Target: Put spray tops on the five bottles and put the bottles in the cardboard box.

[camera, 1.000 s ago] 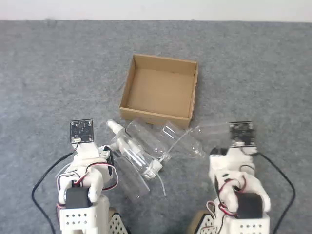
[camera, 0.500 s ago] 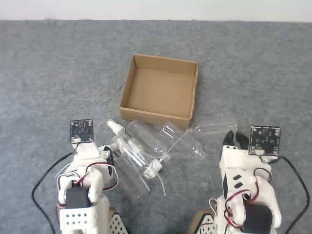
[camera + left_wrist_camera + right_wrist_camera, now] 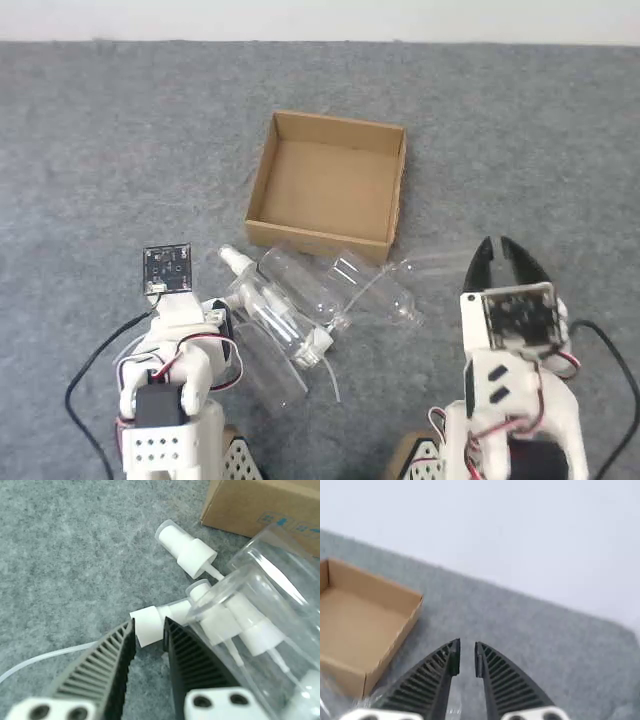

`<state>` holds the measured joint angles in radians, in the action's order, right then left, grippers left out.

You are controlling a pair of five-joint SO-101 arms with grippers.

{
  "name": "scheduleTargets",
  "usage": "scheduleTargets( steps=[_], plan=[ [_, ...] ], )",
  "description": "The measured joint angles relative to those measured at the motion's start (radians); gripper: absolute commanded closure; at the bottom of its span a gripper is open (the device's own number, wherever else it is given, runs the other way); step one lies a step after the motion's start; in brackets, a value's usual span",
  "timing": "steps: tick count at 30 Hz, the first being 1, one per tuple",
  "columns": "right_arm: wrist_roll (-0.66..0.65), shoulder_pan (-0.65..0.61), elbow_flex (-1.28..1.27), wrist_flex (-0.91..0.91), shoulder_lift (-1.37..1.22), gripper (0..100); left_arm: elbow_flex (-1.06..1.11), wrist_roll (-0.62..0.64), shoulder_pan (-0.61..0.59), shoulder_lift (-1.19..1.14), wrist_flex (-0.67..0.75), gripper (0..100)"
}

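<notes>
Several clear bottles (image 3: 300,290) lie in a heap on the grey carpet just in front of the cardboard box (image 3: 262,185), which holds nothing. One more bottle (image 3: 435,265) lies beside my right gripper (image 3: 497,242), which is raised and shut on nothing, pointing past the box (image 3: 360,615). The same gripper (image 3: 467,655) has its tips close together in the right wrist view. My left gripper (image 3: 149,626) hangs low over the heap, its jaws a narrow gap apart. A white spray top (image 3: 146,622) lies on the carpet right at the tips. A second spray top (image 3: 185,547) lies near the box wall (image 3: 250,505).
A thin clear dip tube (image 3: 330,380) trails on the carpet between the two arm bases. Bare carpet spreads to the left, right and far side of the box. The left arm base (image 3: 165,400) stands close to the nearest bottle (image 3: 270,370).
My right arm has lifted and tipped back, so its shut gripper now points up past the bottles. The left arm and the bottles have not moved.
</notes>
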<state>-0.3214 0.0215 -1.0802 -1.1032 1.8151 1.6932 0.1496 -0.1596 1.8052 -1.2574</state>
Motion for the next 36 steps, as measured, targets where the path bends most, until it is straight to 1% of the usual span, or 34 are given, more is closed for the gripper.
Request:
scheduleTargets(
  steps=[3,5,7,11,17,20,28,32,34,36],
  plan=[
    [0.0,0.0,0.084,0.0,-0.026,99.2,0.0,0.0,0.0,0.0,0.0,92],
    [0.0,0.0,0.146,0.0,-0.092,99.1,0.0,0.0,0.0,0.0,0.0,92],
    [-0.002,0.0,0.212,-0.021,-0.176,97.0,0.0,0.0,0.0,0.0,0.0,92],
    [0.0,-0.02,0.33,-0.095,-0.367,89.0,0.0,0.0,0.0,0.0,0.0,92],
    [0.002,-0.061,0.427,-0.204,-0.634,88.1,0.0,0.0,0.0,0.0,0.0,92],
    [0.063,-0.063,0.437,-0.21,-0.744,88.0,0.0,0.0,0.0,0.0,0.0,92],
    [0.298,-0.061,0.437,-0.21,-0.957,88.0,0.0,0.0,0.0,0.0,0.0,92],
    [0.402,-0.063,0.488,-0.21,-1.068,88.0,0.0,0.0,0.0,0.0,0.0,92],
    [0.434,-0.068,0.506,-0.21,-1.12,86.0,0.0,0.0,0.0,0.0,0.0,92],
    [0.459,-0.068,0.52,-0.21,-1.171,80.6,0.0,0.0,0.0,0.0,0.0,92]
  ],
)
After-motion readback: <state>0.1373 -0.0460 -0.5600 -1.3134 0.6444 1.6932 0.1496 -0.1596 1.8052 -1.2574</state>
